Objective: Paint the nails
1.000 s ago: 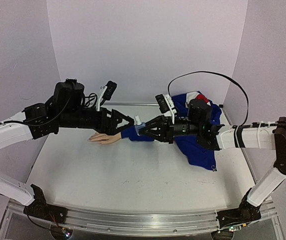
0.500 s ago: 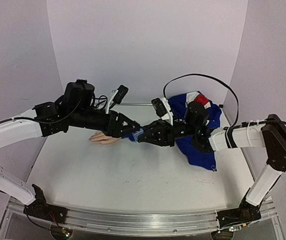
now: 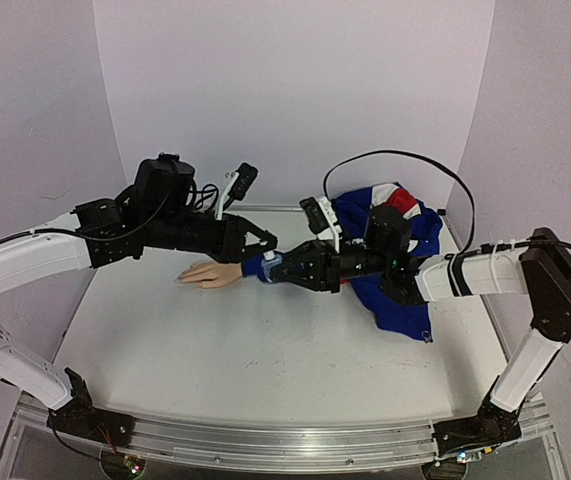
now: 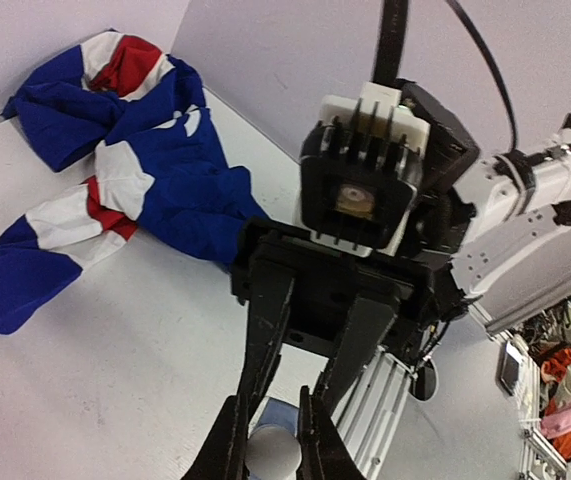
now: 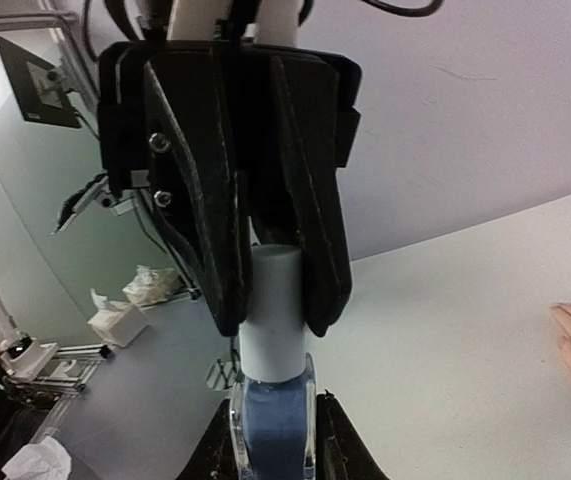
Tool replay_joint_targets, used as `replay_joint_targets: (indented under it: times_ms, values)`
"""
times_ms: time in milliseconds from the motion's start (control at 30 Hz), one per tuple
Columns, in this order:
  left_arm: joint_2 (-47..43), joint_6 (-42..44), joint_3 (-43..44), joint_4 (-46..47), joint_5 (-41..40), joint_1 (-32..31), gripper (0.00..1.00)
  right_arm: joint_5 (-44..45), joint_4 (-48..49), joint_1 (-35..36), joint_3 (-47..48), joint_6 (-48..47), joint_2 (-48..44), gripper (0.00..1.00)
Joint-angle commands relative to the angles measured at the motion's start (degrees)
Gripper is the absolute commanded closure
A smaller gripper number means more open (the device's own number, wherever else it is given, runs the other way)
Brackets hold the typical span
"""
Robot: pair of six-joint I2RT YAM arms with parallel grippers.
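Worktop (image 3: 265,370): white, pale walls behind.
Nails (image 3: 181,279): on hand (image 3: 210,274) lying flat, below and left of both claws, apart.
Bottle (image 5: 272,410): aloft, right claw (image 5: 275,455) clamped on it.
Cap (image 5: 268,280): left claw (image 5: 277,318) clamped on it.
Risk: twisting could spin or tilt the bottle, spilling polish.

Left claw (image 3: 268,243) reaches inward, clamped tight; right claw (image 3: 271,266), likewise closed, meets it tip to tip.

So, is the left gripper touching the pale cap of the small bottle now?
Touching. The right wrist view shows the left gripper closed on the pale cap, one finger pressed against each side, with no gap.
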Motion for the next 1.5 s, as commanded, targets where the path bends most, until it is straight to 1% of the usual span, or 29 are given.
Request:
replay_joint_targets:
  times_ms: [0, 67, 100, 167, 233, 267, 300, 367, 433, 500, 567, 633, 733, 767, 867, 967, 1067, 1133, 1267, 1400, 1467]
  values:
    - [1.03, -1.17, 2.95, 0.15, -5.00, -0.34, 1.00, 24.71, -11.28, 3.02, 2.19, -12.52, -6.89, 1.00]
    - [1.32, -1.92, 3.02, -0.39, -6.94, -0.29, 1.00, 45.20, -16.08, 6.99, 2.05, -16.77, -9.17, 1.00]
    - [1.45, -2.22, 3.03, -0.58, -7.93, -0.33, 1.00, 59.29, -16.91, 9.26, 1.79, -18.34, -9.88, 1.00]
    - [1.85, -2.84, 2.94, -0.81, -8.96, -0.34, 1.00, 75.97, -16.98, 14.11, 1.70, -21.11, -10.31, 1.00]
    - [2.33, -3.30, 3.00, -0.90, -9.32, -0.34, 1.00, 87.87, -16.21, 17.76, 2.17, -24.06, -9.89, 1.00]
    - [2.49, -3.43, 3.08, -0.91, -9.37, -0.34, 1.00, 91.02, -15.76, 19.01, 2.57, -25.28, -9.60, 1.00]
    - [2.68, -3.60, 3.11, -0.98, -9.37, -0.34, 1.00, 92.09, -15.51, 19.60, 2.90, -26.96, -9.43, 1.00]
    - [2.84, -3.72, 3.12, -1.05, -9.31, -0.35, 1.00, 89.55, -14.58, 19.89, 2.56, -27.68, -9.68, 1.00]
    - [2.83, -3.64, 3.22, -1.24, -9.17, -0.33, 1.00, 85.04, -13.26, 19.85, 1.56, -28.44, -10.34, 1.00]
    - [2.39, -3.55, 3.10, -1.33, -9.07, -0.34, 0.95, 79.57, -12.42, 19.48, 0.49, -28.62, -11.23, 1.00]
    - [1.61, -3.42, 2.45, -1.35, -8.96, -0.33, 0.80, 70.92, -12.38, 18.26, -0.29, -27.96, -12.20, 1.00]
    - [0.48, -3.18, 1.73, -1.34, -9.05, -0.34, 0.66, 61.21, -12.64, 15.40, -1.17, -25.44, -13.17, 1.00]
    - [-1.63, -2.62, 0.47, -1.27, -9.20, -0.26, 0.41, 41.51, -12.38, 9.05, -2.56, -19.84, -14.21, 1.00]
    - [-2.41, -2.40, -0.11, -1.06, -9.01, -0.27, 0.35, 35.00, -12.15, 7.03, -2.60, -18.07, -13.96, 1.00]
    - [-5.36, -2.52, -2.69, 1.15, -7.68, -0.25, 0.26, 17.57, -11.41, 3.10, -1.03, -13.67, -11.07, 1.00]
    - [-7.80, -3.01, -4.75, 4.37, -4.44, -0.25, 0.18, 3.97, -9.22, 1.81, 1.03, -9.14, -7.41, 1.00]
    - [-8.13, -2.92, -4.93, 5.56, -1.91, -0.25, 0.16, -5.21, -3.40, 1.76, 2.15, -3.27, -4.23, 1.00]
    - [-7.54, -2.79, -4.22, 5.93, -0.20, -0.25, 0.17, -6.40, 0.51, 1.79, 2.18, -0.39, -3.10, 1.00]
    - [-5.37, -2.18, -2.90, 5.94, 3.63, -0.33, 0.27, -6.28, 3.71, 1.81, 2.39, 1.64, -2.20, 1.00]
    - [-4.00, -1.97, -2.05, 5.98, 6.58, -0.34, 0.44, -6.04, 4.94, 1.81, 2.73, 2.71, -1.50, 1.00]
    - [-3.90, -1.80, -2.02, 5.96, 6.79, -0.34, 0.47, -5.65, 5.32, 1.73, 2.39, 2.70, -1.57, 1.00]
